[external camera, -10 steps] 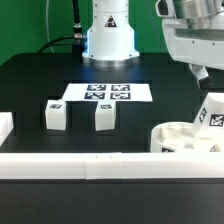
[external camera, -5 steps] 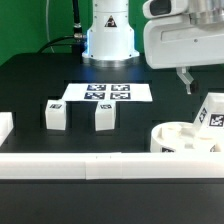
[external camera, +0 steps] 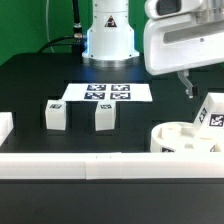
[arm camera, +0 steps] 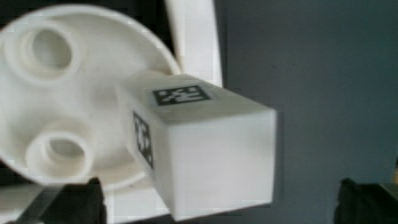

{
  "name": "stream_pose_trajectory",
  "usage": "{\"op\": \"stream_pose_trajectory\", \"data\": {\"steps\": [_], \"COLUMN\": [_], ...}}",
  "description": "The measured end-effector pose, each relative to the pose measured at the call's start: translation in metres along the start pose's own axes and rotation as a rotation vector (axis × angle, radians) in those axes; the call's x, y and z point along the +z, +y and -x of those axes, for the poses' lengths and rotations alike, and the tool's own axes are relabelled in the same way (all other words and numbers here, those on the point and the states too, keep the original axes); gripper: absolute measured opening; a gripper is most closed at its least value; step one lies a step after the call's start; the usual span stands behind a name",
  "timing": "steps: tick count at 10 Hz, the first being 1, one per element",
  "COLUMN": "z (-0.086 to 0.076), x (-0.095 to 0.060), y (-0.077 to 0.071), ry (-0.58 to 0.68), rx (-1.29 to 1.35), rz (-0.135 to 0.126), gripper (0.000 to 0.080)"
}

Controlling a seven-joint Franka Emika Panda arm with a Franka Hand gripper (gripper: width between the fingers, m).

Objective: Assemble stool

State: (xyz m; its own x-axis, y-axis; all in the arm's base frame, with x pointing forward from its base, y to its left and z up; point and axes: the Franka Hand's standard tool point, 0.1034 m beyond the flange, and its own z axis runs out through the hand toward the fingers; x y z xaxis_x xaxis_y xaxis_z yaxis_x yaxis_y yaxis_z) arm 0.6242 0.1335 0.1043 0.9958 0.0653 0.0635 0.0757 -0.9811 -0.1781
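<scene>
Gripper [arm camera: 222, 196] fingers [arm camera: 80, 197] wide apart, empty. Beneath them a leg [external camera: 212, 112], long axis near upright, slightly tilted, resting on the seat [external camera: 178, 136] at lower right. Arm [external camera: 180, 45] at upper right, gripper pointing down. Two other legs [external camera: 55, 115] [external camera: 104, 116] stand centre-left.

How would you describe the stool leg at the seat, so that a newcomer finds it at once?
Find the round seat at the exterior view's right, behind the long white rail. The leg stands at that seat. The other two legs stand alone on the dark table, near the marker board.
</scene>
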Motion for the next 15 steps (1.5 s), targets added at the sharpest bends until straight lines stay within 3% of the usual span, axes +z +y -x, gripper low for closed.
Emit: {"op": "stream_pose_trajectory", "data": {"steps": [3, 4, 8, 10, 15], "z": [-0.001, -0.001, -0.001, 0.002, 0.005], "x": [0.002, 0.002, 0.002, 0.010, 0.019], "y": [-0.009, -0.014, -0.009, -0.004, 0.006], "ry": [0.001, 0.001, -0.010, -0.038, -0.072], "rx": [-0.395, -0.450, -0.733, -1.019, -1.350], "rz": [0.057, 0.061, 0.063, 0.074, 0.076], "gripper": [0.0649, 0.0649, 0.0649, 0.0649, 0.0649]}}
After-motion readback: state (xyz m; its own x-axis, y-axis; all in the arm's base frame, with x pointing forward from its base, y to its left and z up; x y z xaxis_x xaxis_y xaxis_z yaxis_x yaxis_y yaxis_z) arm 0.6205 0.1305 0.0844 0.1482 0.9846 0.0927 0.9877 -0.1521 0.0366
